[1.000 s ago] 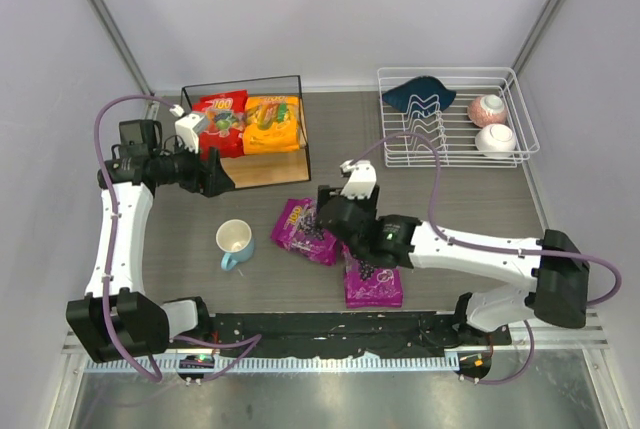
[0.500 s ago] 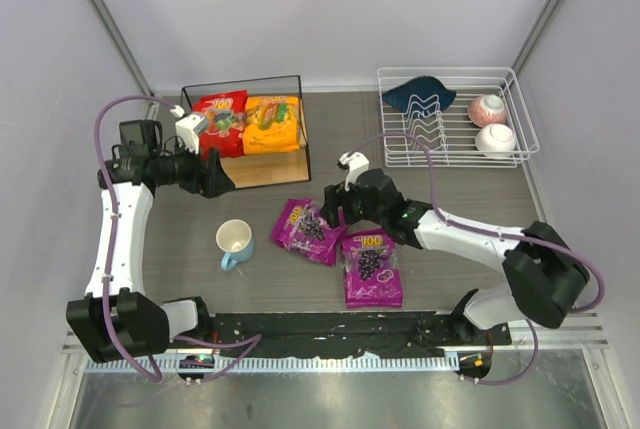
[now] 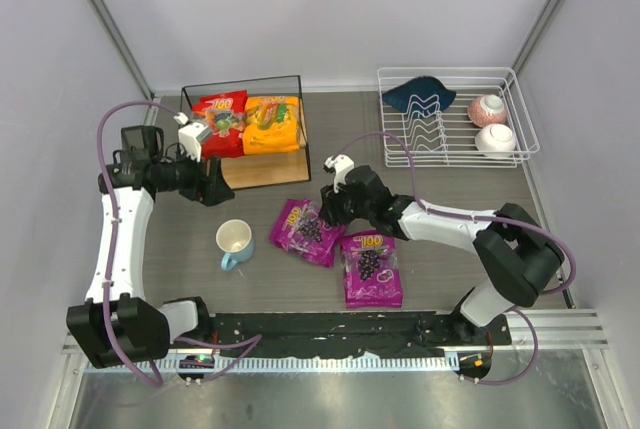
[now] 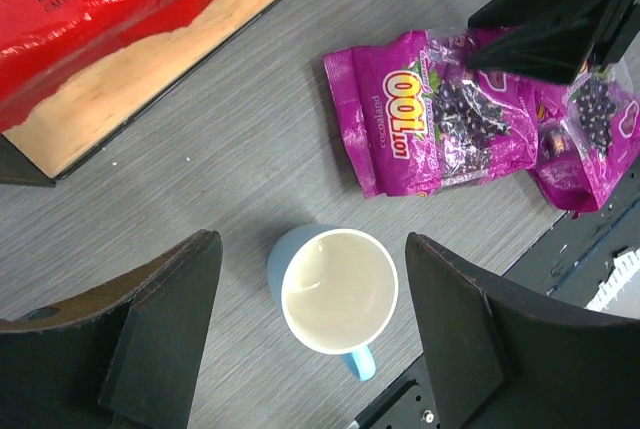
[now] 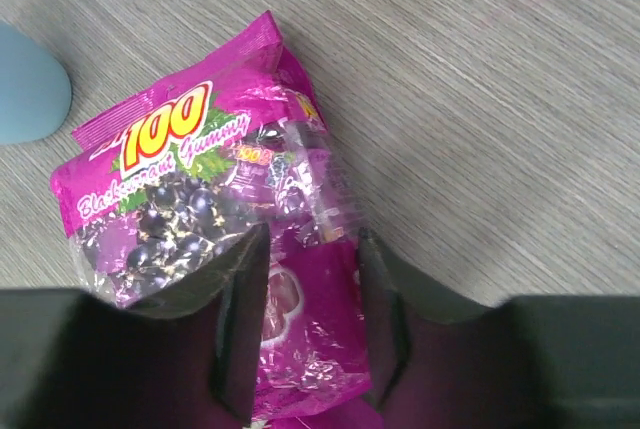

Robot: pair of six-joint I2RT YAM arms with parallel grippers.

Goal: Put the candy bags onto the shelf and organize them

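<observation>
Purple bag [image 5: 180, 199] partly hidden behind right jaws.

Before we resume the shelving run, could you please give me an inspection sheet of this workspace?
Surface: grey wood-grain table, no spills seen.
Job's things: red glossy plastic candy bag and orange-yellow candy bag lie on the wooden wire-framed shelf; purple candy bag nearer the mug and second purple candy bag lie on the table.
Clutter: blue mug; white wire dish rack holding a dark blue cloth and two bowls.
Tools: left tool open above the mug; right tool astride the mug-side purple bag, grip unconfirmed.
Cables: left purple cable and right purple cable loop above the arms.
Surroundings: pale enclosure walls; nothing else seen.
</observation>
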